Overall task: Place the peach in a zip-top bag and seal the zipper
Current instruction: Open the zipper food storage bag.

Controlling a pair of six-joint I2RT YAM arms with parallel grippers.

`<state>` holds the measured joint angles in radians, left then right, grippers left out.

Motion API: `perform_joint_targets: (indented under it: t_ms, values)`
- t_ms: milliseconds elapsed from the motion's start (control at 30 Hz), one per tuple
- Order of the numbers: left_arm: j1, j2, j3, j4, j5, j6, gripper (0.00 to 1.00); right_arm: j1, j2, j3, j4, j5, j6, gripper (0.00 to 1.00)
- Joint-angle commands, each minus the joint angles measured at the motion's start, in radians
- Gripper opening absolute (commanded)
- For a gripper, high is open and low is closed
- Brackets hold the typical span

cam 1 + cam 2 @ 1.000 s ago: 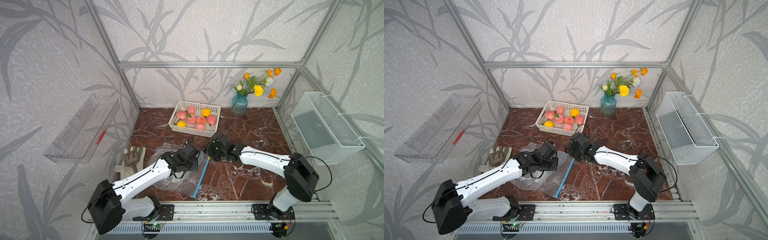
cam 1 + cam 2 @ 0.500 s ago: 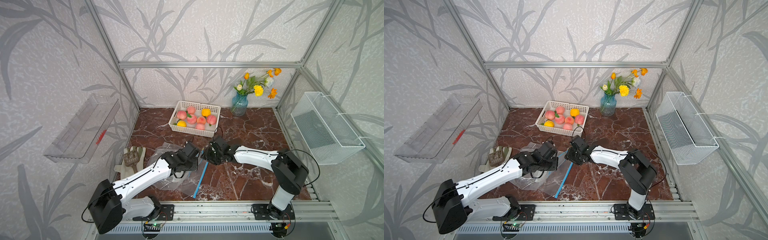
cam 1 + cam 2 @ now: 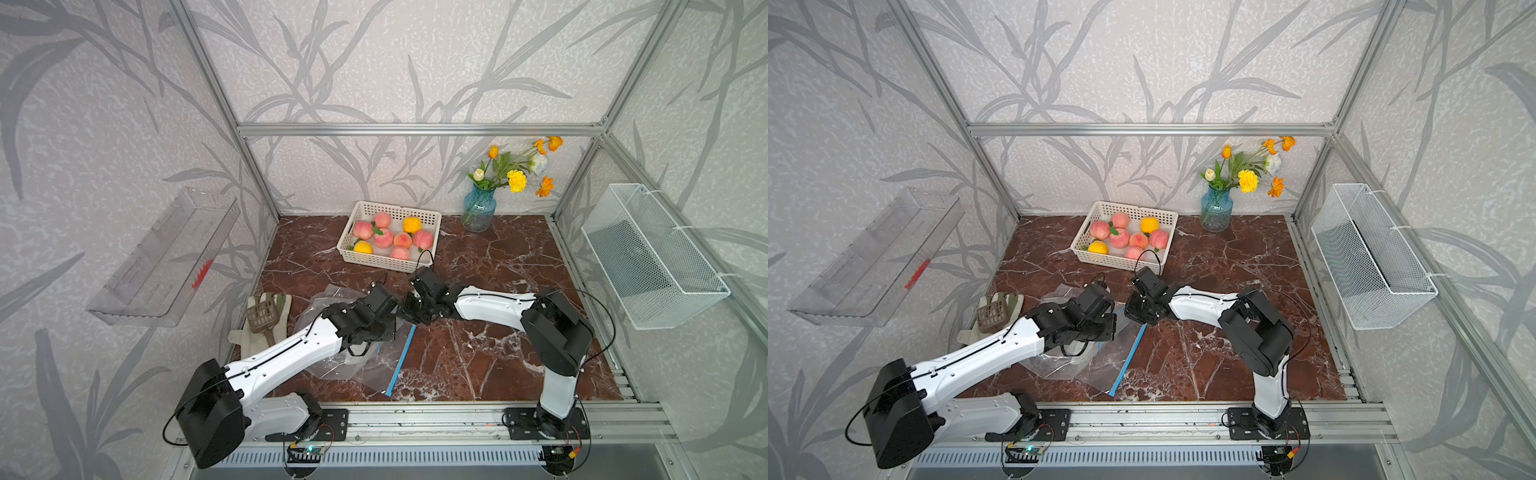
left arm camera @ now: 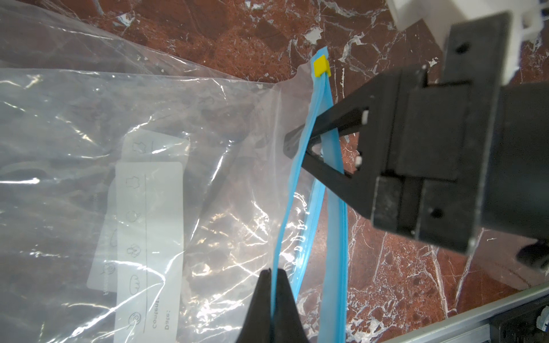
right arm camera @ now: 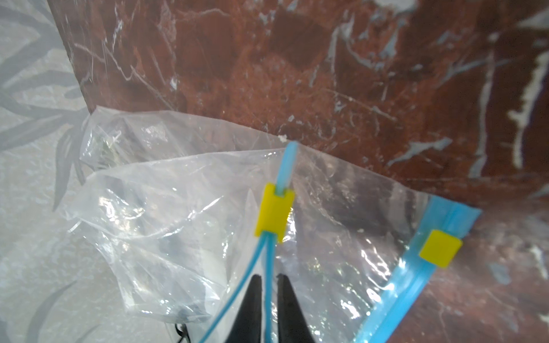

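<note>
Marble (image 3: 498, 332): left end effector (image 4: 273, 274) seemingly pinches zip-top bag, right end effector (image 5: 269, 277) closing on it.

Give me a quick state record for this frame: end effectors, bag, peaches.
left end effector: shut on one blue lip of the zip-top bag
right end effector: closing on the opposite lip, near the yellow slider
bag state: lips parted, no peach visible inside
peaches: in the white basket, none picked
second bag: lying beside the held one
</note>
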<state>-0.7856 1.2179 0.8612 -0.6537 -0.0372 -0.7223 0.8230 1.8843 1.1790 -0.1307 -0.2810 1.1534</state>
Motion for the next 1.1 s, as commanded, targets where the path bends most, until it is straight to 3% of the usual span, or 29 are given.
perform_joint_targets:
  t_ms: [0, 167, 333, 600, 700, 1067]
  values:
    - [0.000, -0.020, 0.031, -0.033, -0.017, -0.026, 0.07, 0.001, -0.039, 0.009, 0.008, 0.013, -0.056, 0.04]
    - [0.000, -0.027, 0.057, -0.037, -0.043, -0.026, 0.33, 0.001, -0.117, -0.040, 0.061, 0.032, -0.114, 0.01]
    - [0.006, -0.022, 0.112, -0.061, -0.068, 0.004, 0.42, 0.001, -0.210, -0.079, 0.091, 0.033, -0.157, 0.01]
    - [0.012, 0.027, 0.276, -0.169, -0.075, 0.080, 0.41, 0.019, -0.292, -0.052, 0.070, 0.003, -0.250, 0.01]
    - [0.011, 0.054, 0.340, -0.232, -0.075, 0.106, 0.35, 0.024, -0.319, -0.049, 0.065, 0.020, -0.270, 0.01]
    - [0.011, 0.118, 0.421, -0.312, 0.002, 0.136, 0.30, 0.023, -0.343, -0.022, 0.051, 0.051, -0.282, 0.03]
